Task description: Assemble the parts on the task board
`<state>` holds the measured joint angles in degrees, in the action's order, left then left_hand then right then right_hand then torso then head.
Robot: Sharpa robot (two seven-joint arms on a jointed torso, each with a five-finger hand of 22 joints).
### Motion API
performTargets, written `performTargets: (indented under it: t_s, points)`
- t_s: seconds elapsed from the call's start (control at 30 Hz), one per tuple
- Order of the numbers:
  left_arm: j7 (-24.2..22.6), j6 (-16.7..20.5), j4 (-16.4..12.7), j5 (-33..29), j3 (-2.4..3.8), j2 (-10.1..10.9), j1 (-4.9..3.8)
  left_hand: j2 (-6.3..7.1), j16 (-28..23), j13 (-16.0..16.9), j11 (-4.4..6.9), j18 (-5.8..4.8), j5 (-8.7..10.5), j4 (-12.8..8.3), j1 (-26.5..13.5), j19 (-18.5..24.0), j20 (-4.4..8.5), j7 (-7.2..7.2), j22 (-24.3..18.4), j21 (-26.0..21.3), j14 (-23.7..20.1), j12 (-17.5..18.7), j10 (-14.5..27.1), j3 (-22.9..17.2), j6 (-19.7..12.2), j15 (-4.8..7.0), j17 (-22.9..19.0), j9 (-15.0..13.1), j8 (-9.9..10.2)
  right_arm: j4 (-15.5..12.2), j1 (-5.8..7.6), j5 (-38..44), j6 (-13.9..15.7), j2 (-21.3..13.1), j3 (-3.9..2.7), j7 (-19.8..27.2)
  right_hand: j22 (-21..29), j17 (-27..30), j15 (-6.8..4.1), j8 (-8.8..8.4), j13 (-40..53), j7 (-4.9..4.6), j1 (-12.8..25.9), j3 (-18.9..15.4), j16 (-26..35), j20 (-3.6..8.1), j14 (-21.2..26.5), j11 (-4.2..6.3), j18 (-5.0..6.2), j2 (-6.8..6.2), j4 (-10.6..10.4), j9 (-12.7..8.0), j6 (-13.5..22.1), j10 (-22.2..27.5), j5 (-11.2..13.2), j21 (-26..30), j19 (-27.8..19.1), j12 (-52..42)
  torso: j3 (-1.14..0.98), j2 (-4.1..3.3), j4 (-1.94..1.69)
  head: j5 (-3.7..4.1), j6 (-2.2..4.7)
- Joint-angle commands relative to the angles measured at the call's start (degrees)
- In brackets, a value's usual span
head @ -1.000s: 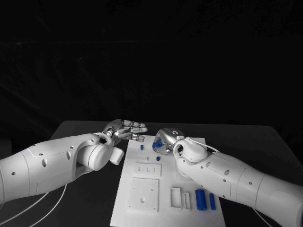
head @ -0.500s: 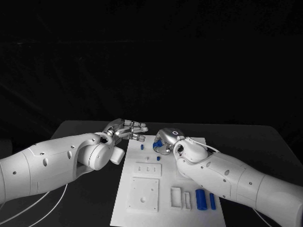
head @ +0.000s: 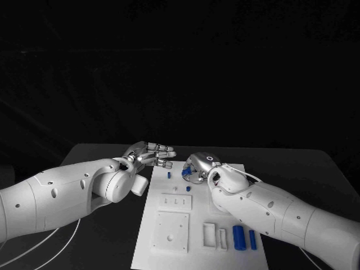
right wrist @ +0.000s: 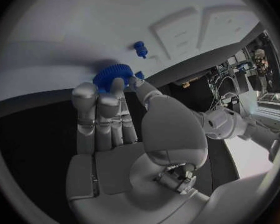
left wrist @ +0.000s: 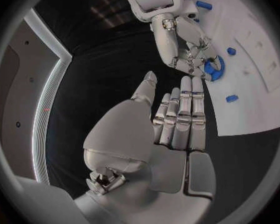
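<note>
1. The left hand [head: 150, 154] hovers at the far left corner of the task board [head: 170, 247], above the dark worktop [head: 310, 169]. Its fingers [left wrist: 185, 109] are extended side by side, the thumb is set apart from them, and nothing is held.
2. A small blue peg [head: 169, 175] stands on the task board just beside the left hand; a second small blue peg [head: 188, 188] stands a little nearer the robot.
3. The right hand [head: 198, 166] is at the far end of the task board. Its fingers [right wrist: 99, 109] are curved over a blue toothed gear [right wrist: 109, 77] and their tips touch its rim; the gear is at the board's far edge. Whether the gear rests on the board or is lifted off it cannot be determined.
4. White recessed blocks [head: 174, 225] occupy the middle of the board.
5. Two blue cylinders [head: 243, 237] lie side by side at the near right of the board, beside white slotted holders [head: 212, 235].
</note>
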<state>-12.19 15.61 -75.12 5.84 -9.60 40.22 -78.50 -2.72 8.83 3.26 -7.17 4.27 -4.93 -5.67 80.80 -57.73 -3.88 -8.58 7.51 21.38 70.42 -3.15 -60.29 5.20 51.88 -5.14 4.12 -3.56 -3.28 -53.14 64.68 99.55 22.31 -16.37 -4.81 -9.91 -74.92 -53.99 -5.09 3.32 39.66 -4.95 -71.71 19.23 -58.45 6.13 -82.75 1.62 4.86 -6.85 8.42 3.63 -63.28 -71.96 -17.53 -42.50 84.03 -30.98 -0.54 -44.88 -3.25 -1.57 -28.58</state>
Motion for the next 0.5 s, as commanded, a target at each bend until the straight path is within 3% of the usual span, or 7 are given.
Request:
performTargets:
  t_s: [0.03, 0.2, 0.5]
  points:
    - [-0.30, -0.44, -0.06, 0.14, 0.05, -0.09, -0.04, 0.27, -0.27, 0.09, -0.09, -0.37, -0.30, -0.27, -0.04, 0.40, -0.14, 0.02, -0.01, 0.31, -0.34, -0.34, 0.43, -0.06, -0.18, 0.18, -0.07, 0.08, -0.11, 0.25, -0.15, -0.95, -0.20, 0.03, 0.10, 0.95, -1.14, 0.03, -0.27, 0.22, -3.59, -0.02, 0.44, -0.24, 0.19, 0.43, 0.09, -0.07, 0.37, 0.07, 0.39, -0.02, 0.31, -0.71, -0.10, 0.32, 3.16, 1.85, -0.04, -0.01, 0.01, -0.03, -0.06]
    - [-0.29, -0.47, -0.06, 0.14, 0.05, -0.11, -0.04, 0.27, -0.27, 0.09, -0.09, -0.37, -0.30, -0.27, -0.04, 0.40, -0.14, 0.02, -0.01, 0.31, -0.34, -0.34, 0.43, -0.06, -0.18, 0.18, -0.07, 0.08, -0.11, 0.32, -0.15, -1.11, -0.36, 0.06, 0.11, 0.94, -0.86, 0.02, -0.19, 0.28, -10.34, -0.04, 0.60, -0.55, 0.32, 0.28, 0.10, -0.33, 0.67, 0.08, 0.48, 0.01, 0.52, -0.92, -0.09, 0.44, 3.14, 4.91, -0.03, -0.01, 0.01, -0.06, -0.10]
    - [-0.26, -0.47, -0.08, 0.15, 0.05, -0.06, -0.04, 0.27, -0.27, 0.09, -0.09, -0.37, -0.30, -0.27, -0.04, 0.40, -0.14, 0.02, -0.01, 0.31, -0.34, -0.34, 0.43, -0.06, -0.18, 0.18, -0.07, 0.08, -0.11, 0.23, -0.15, -1.24, -0.76, -0.01, 0.13, 1.09, -0.54, 0.20, -0.13, 0.22, -13.05, 0.19, 0.63, -2.39, 0.56, 0.25, 0.08, -0.30, 0.81, -0.08, 0.30, -0.01, 0.85, -0.08, -0.69, 0.73, 3.12, 5.21, 0.00, 0.01, 0.01, -0.10, -0.12]
